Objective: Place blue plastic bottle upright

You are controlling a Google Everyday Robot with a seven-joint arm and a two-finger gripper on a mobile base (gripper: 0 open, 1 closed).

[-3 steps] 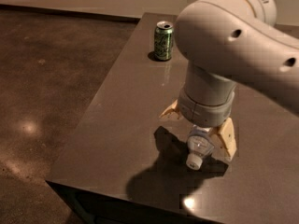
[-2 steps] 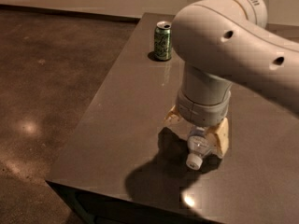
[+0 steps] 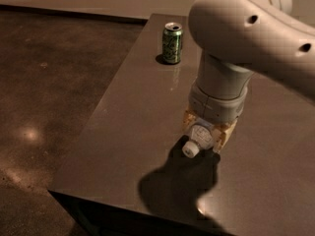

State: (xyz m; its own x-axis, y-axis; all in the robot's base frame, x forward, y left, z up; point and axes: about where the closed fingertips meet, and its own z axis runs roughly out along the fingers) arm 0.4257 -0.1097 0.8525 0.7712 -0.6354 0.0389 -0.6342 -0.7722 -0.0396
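Observation:
The blue plastic bottle (image 3: pixel 199 137) is a small clear bottle with a white cap. It points toward the camera, tilted rather than upright, just above the dark table (image 3: pixel 133 132). My gripper (image 3: pixel 207 130) comes down from the white arm. Its tan fingers (image 3: pixel 227 131) stand on either side of the bottle and are closing on it. Most of the bottle's body is hidden under the wrist. A dark shadow lies on the table in front of the bottle.
A green soda can (image 3: pixel 172 43) stands upright near the table's far left edge, well behind the gripper. The table's left and front edges drop to a brown polished floor (image 3: pixel 44 97). The big white arm covers the upper right.
The tan fingers have drawn in from a wider spread and are now closing on the bottle. The arm has shifted slightly; the can has not moved.

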